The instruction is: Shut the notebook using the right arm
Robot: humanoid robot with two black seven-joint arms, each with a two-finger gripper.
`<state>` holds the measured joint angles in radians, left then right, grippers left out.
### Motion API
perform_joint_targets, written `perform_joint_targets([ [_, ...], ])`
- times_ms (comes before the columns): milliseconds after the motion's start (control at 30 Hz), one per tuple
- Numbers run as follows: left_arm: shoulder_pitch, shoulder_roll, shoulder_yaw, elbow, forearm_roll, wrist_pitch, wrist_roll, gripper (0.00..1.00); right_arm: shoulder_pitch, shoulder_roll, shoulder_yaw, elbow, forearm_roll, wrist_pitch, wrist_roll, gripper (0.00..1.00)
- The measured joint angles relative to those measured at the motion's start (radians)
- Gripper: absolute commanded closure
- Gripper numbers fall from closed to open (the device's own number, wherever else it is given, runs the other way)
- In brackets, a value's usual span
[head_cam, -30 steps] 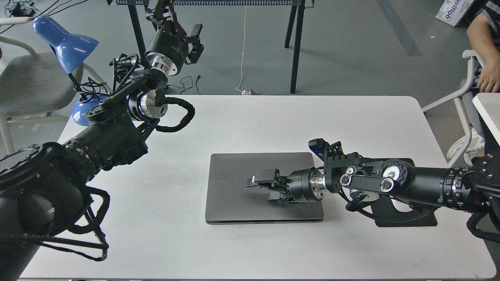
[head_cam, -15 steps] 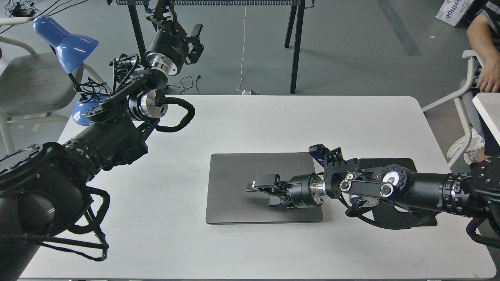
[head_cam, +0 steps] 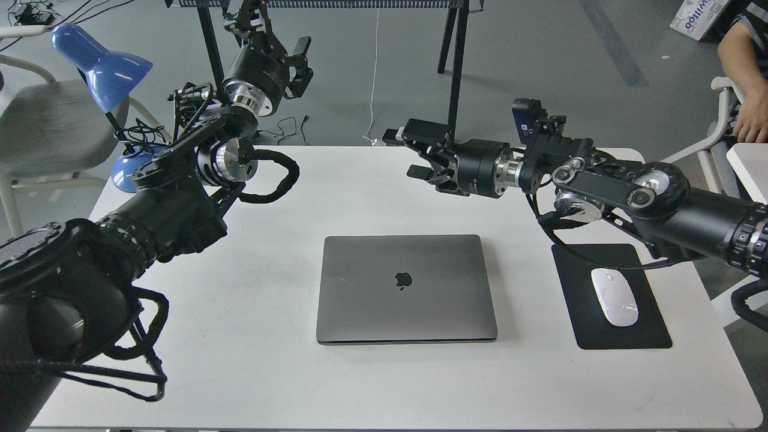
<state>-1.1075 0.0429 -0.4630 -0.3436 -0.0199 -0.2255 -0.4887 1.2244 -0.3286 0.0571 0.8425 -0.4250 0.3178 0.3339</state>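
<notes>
The right gripper (head_cam: 414,153) hangs above the table's (head_cam: 240,360) far edge, well behind the notebook (head_cam: 407,288), jaws parted and empty. The left gripper (head_cam: 298,63), raised far left of the notebook, looks open, holding nothing. The notebook lies shut, logo up, long axis left-right.

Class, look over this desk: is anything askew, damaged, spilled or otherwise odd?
Nothing stands out. The notebook lies shut and flat, square to the table edge. The white mouse sits on its black pad. The right arm's tool hangs open, clear above the table.
</notes>
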Motion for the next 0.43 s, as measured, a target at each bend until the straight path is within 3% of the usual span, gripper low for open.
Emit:
perform_joint_targets([
  [233, 0.0, -0.001, 0.001, 0.0, 0.0, 0.0, 0.0, 0.0, -0.019, -0.045, 0.251, -0.143, 0.047, 0.001, -0.006, 0.0],
  [433, 0.0, -0.003, 0.003, 0.0, 0.0, 0.0, 0.0, 0.0, -0.053, -0.066, 0.311, -0.193, 0.231, 0.002, -0.016, 0.0],
])
